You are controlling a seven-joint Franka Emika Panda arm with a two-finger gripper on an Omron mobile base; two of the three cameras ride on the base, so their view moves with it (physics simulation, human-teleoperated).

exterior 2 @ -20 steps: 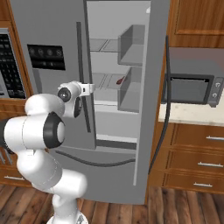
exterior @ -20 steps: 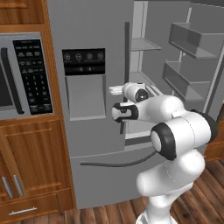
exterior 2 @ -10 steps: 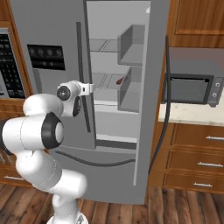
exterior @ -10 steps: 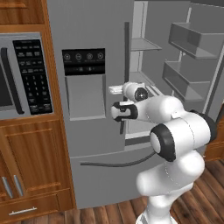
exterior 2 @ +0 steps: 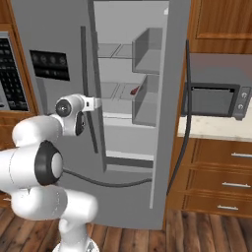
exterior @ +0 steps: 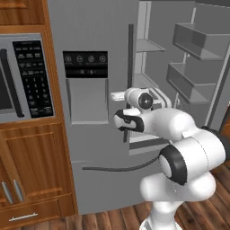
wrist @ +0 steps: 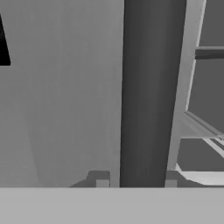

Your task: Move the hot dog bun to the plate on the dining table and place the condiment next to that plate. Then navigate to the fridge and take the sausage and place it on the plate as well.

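At the fridge (exterior: 99, 27), your gripper (wrist: 135, 183) is clamped on the left door's dark vertical handle (wrist: 148, 92); the hand view shows a fingertip (wrist: 102, 183) on each side of the bar, tight against it. The right door (exterior 2: 172, 98) stands swung wide, shelves exposed. You can see the sausage (exterior 2: 135, 90) as a small reddish thing on a middle shelf inside, well apart from the gripper. A toaster oven sits on the counter (exterior 2: 216, 129) to the right.
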